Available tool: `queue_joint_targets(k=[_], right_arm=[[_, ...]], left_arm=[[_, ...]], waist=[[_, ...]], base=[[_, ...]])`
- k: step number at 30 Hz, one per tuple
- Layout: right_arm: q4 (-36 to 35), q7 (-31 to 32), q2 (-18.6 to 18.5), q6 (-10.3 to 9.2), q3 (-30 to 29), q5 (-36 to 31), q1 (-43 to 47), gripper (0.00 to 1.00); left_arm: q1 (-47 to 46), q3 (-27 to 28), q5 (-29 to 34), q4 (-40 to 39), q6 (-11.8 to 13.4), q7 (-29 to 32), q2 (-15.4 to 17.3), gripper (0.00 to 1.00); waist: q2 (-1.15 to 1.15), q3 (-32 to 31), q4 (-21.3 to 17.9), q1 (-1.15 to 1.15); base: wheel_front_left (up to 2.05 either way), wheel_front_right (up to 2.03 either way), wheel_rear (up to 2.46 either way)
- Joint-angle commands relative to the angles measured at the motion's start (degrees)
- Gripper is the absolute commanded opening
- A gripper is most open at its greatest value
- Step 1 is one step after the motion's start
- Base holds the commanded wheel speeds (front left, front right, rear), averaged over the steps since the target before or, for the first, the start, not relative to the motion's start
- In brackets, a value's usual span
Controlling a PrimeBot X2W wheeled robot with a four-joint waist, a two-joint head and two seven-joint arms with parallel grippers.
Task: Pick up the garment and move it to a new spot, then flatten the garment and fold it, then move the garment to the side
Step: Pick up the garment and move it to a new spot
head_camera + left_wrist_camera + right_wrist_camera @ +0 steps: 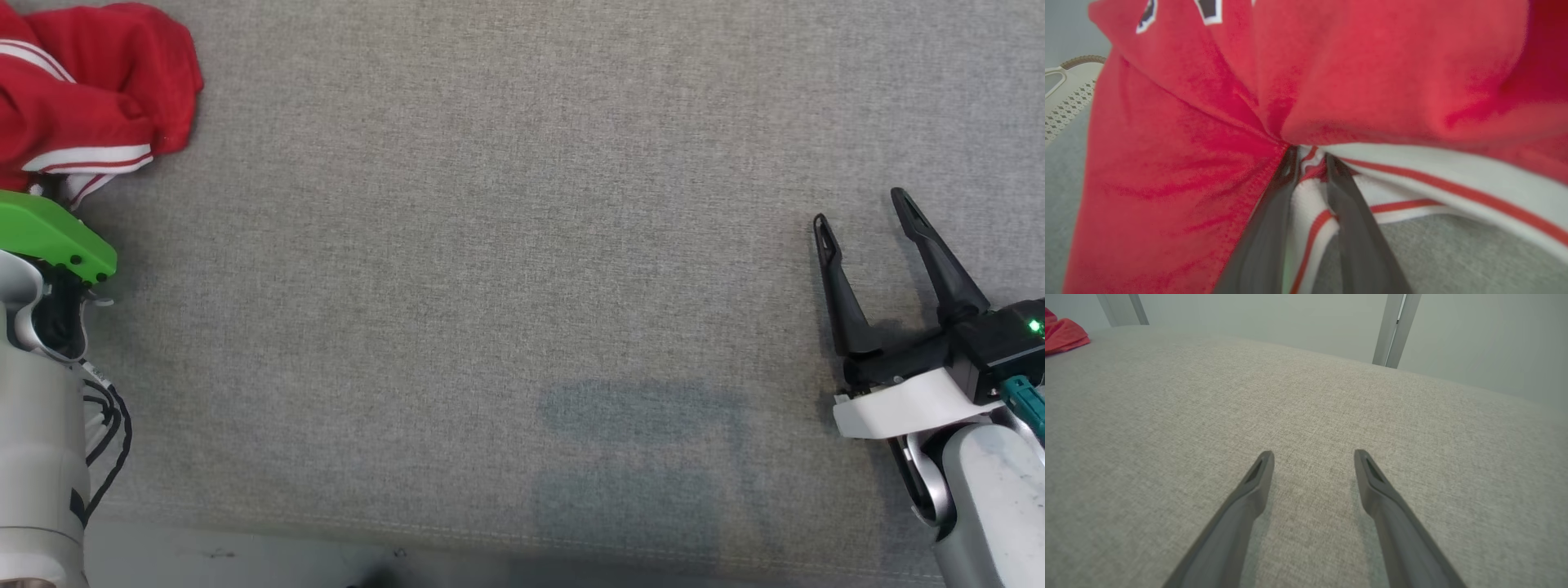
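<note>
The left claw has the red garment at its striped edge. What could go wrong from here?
The left claw pinches only a small fold of the garment's striped hem; the cloth may slip out when lifted.
The garment is bunched in thick folds, so it may land crumpled.
The right claw is open, far across the grey surface, too far to help quickly.

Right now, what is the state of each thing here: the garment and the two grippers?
garment: crumpled in a heap, not flattened or folded, at the far left of the grey surface.
left gripper: closed on the garment's white striped edge.
right gripper: open, holding nothing, over the bare grey surface.
</note>
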Motion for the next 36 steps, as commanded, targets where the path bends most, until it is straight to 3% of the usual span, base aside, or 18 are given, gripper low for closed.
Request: queue_joint_targets(k=[1,6,11,17,18,25,30,36], right_arm=[[0.4,-0.2,0.5,-0.09,0.0,0.3,0.6,1.00],[1.3,-0.2,2.6,-0.09,0.3,0.6,0.9,1.00],[2.5,-0.2,5.0,-0.09,0.3,0.7,2.4,1.00],[3.5,-0.2,8.2,-0.09,0.3,0.8,3.8,1.00],[3.5,-0.2,8.2,-0.09,0.3,0.8,3.8,1.00],[4.3,-0.2,10.6,-0.09,0.0,1.2,4.7,1.00],[4.6,-0.2,11.7,-0.09,0.1,1.7,3.9,1.00],[5.0,-0.2,12.2,-0.09,0.4,2.4,2.8,1.00]], left_arm=[[0.4,-1.0,-0.2,1.5,-0.9,0.0,-1.9,0.00],[1.5,-4.8,0.7,-4.4,-2.0,-4.5,-0.8,0.00],[5.0,-12.7,-1.4,-18.4,-1.9,-4.3,-1.3,0.00],[10.8,-18.5,-4.2,-39.9,-1.9,1.1,-3.1,0.00],[10.8,-18.5,-4.2,-39.9,-1.9,1.1,-3.1,0.00],[18.4,-24.7,-7.4,-60.9,2.6,9.9,-9.0,0.00],[18.1,-32.1,-8.0,-63.8,6.1,13.3,-13.1,0.00],[13.4,-40.6,-14.8,-59.5,10.0,10.3,-14.0,0.00]], waist=[[-0.01,-0.7,-0.9,0.00],[-0.01,-4.3,-1.0,0.00],[-0.01,-9.2,-1.0,0.00],[-0.01,-14.9,-3.2,0.00],[-0.01,-14.9,-3.2,0.00],[-0.01,-18.4,-8.5,0.00],[-0.01,-18.2,-14.2,0.00],[-0.01,-16.8,-20.7,0.00]], base=[[0.00,0.00,0.00],[0.00,0.00,0.00],[0.00,0.00,0.00],[0.00,0.00,0.00],[0.00,0.00,0.00],[0.00,0.00,0.00],[0.00,0.00,0.00],[0.00,0.00,0.00]])
